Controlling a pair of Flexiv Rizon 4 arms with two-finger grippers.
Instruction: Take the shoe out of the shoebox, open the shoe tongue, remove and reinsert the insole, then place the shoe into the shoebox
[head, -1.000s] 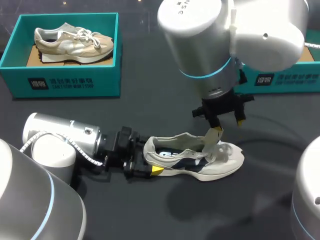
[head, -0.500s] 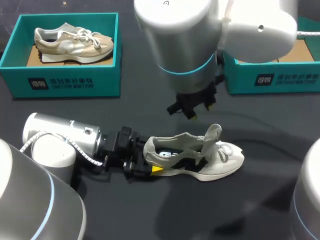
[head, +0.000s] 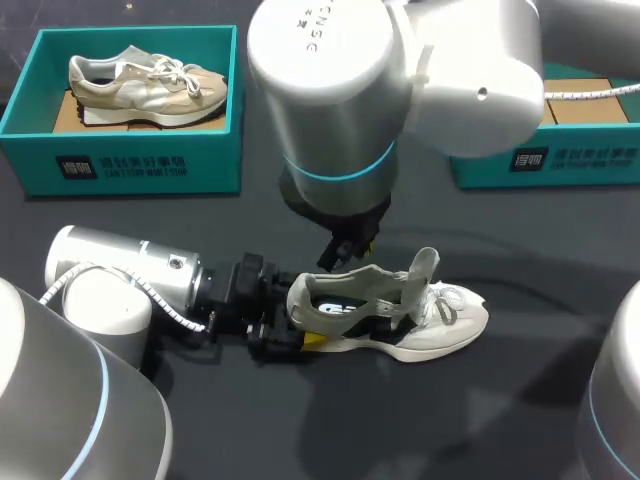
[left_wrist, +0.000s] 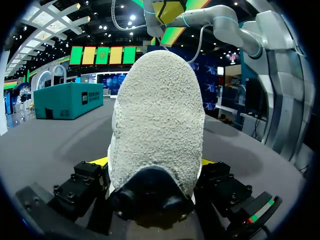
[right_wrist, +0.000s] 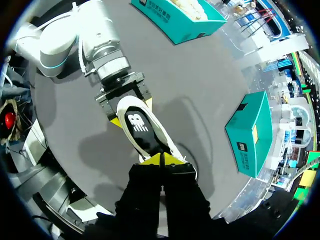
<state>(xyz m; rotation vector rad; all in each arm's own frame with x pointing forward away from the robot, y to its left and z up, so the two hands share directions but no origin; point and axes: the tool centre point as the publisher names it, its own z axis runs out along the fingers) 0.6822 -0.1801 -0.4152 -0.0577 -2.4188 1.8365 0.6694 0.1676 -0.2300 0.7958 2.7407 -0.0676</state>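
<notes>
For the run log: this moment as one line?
left gripper: shut on shoe heel | right gripper: shut, above shoe opening | tongue: raised | shoe: on table

Your left pincer (left_wrist: 155, 165) is clamped on the shoe (left_wrist: 157, 115) by its heel. The black finger blocks press in from both sides, and a sliver of yellow tip shows against the pale, nubbly fabric on each flank. The heel stands upright between the fingers and fills the space straight ahead of the pincer. Its dark heel tab (left_wrist: 147, 192) sits lowest, nearest the pincer's base. High above the shoe, ahead of the pincer, you can see the right gripper (left_wrist: 167, 10) with its yellow tips drawn together. Farther ahead and off to one side, a teal shoebox (left_wrist: 70, 100) sits on the grey table (left_wrist: 55, 147), well apart from the shoe.
</notes>
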